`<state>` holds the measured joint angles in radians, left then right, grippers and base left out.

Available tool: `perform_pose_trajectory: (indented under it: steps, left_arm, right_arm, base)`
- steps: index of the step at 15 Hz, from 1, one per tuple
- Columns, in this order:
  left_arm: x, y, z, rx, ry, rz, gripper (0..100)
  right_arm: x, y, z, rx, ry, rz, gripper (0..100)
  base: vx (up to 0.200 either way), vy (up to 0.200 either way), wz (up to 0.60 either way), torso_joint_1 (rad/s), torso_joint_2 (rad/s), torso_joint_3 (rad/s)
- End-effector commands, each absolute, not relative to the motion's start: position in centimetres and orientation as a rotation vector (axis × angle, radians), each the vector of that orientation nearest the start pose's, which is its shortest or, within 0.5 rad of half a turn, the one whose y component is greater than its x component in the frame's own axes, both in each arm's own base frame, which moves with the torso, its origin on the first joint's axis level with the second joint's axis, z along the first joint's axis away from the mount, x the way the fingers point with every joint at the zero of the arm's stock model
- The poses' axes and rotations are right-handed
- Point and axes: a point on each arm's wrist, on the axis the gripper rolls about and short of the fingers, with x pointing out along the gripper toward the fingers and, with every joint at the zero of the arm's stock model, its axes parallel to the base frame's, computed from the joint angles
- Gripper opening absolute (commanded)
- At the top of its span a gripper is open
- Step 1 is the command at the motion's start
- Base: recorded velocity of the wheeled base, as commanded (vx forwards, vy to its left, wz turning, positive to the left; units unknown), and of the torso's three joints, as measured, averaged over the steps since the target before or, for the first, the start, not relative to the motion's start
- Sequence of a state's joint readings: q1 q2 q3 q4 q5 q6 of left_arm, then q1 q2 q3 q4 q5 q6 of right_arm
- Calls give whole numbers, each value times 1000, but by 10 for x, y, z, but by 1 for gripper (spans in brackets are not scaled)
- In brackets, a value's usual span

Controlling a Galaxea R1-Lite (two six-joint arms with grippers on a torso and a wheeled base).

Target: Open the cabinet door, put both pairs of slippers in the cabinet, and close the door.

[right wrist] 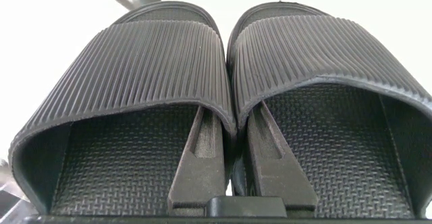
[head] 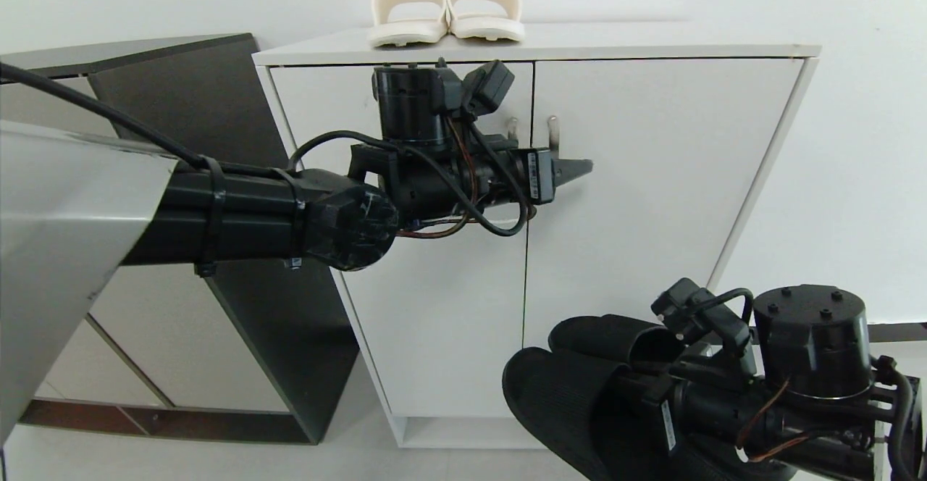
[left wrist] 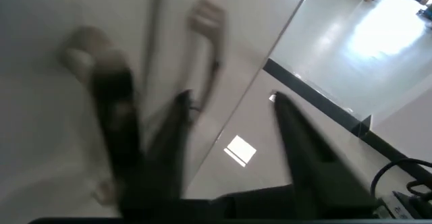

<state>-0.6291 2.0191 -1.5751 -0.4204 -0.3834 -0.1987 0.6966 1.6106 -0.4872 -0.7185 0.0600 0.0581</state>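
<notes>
while both of its doors sit shut, the tall white two-door cabinet stands against the wall, its left door and right door meeting at a centre seam. a second cabinet with a dark side and light doors stands right beside the cabinet's left side.

the pair of black ribbed rubber slippers hangs in the air low in front of the cabinet's right door, toes pointing toward it, and is not inside the cabinet. the right gripper has these slippers clamped: in the right wrist view one finger lies inside one slipper, the other finger lies inside its neighbour, and together they pinch the two adjoining side walls.

the pair of cream open-toe foam slippers rests side by side on top of the cabinet, above the left door and the seam, near the front edge.

the left gripper is held up in front of the cabinet's upper half, its tip crossing the seam onto the right door. its fingers are spread apart and grasp nothing; in the left wrist view the door face shows between them.

two small metal handles flank the seam near the cabinet's top: the left-door handle and the right-door handle, which sits just above the left gripper's tip. i cannot tell whether the fingers touch either one.
</notes>
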Motion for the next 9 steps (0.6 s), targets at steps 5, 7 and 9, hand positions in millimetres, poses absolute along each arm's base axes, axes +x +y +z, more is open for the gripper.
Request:
perform_pose_trajectory:
  steps: [5, 7, 9]
  left_arm:
    - [300, -248, 270, -175, 133, -1050, 0]
    - [284, -244, 272, -173, 145, -1069, 0]
    - [271, -239, 272, -175, 124, -1084, 0]
  right_arm:
    - [164, 145, 137, -62, 415, 954, 0]
    - [156, 140, 136, -66, 417, 1014, 0]
    - [153, 138, 137, -63, 412, 1027, 0]
  base:
    - [0, 0, 0, 0, 0, 0]
    - [0, 0, 0, 0, 0, 0]
    - [0, 0, 0, 0, 0, 0]
